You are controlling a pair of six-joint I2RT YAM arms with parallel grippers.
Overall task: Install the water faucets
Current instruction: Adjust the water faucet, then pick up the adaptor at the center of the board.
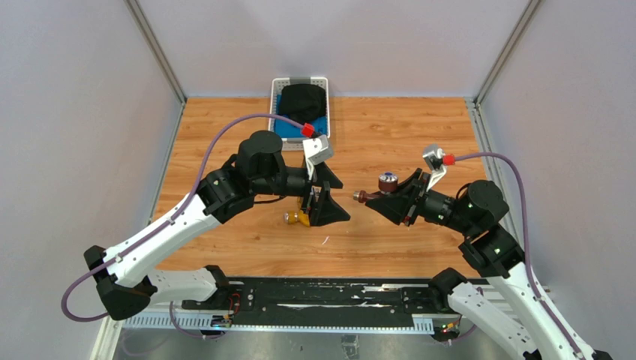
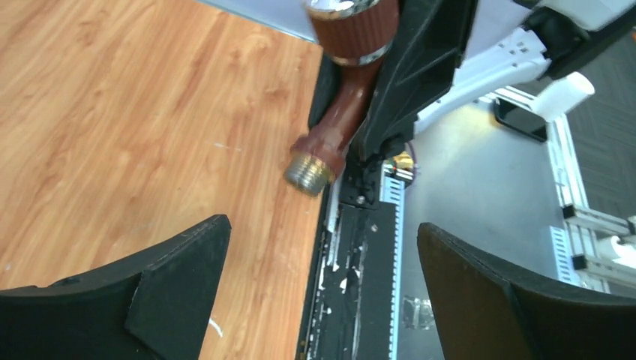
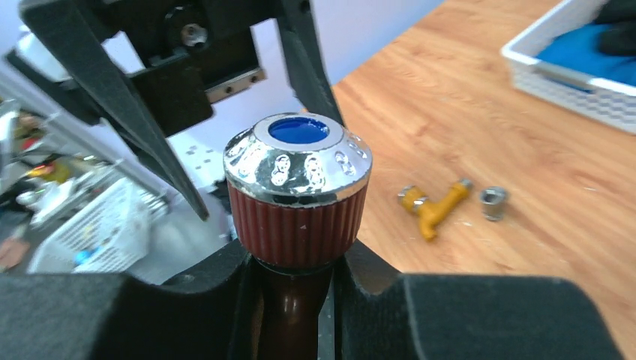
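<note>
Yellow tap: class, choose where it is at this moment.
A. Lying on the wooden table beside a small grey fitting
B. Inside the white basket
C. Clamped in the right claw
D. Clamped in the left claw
A: the right wrist view shows the yellow tap lying on the wooden table beside the small grey fitting, while the right claw grips the brown tap instead.

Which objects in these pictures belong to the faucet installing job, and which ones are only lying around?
Belong to the job:
- reddish-brown metal faucet with silvery, blue-marked round knob, held by the right gripper
- brass-yellow metal faucet with angled spout, lying on the wooden table

Only lying around:
- small stubby grey metal fitting, beside the yellow faucet
- white basket at the far edge
</note>
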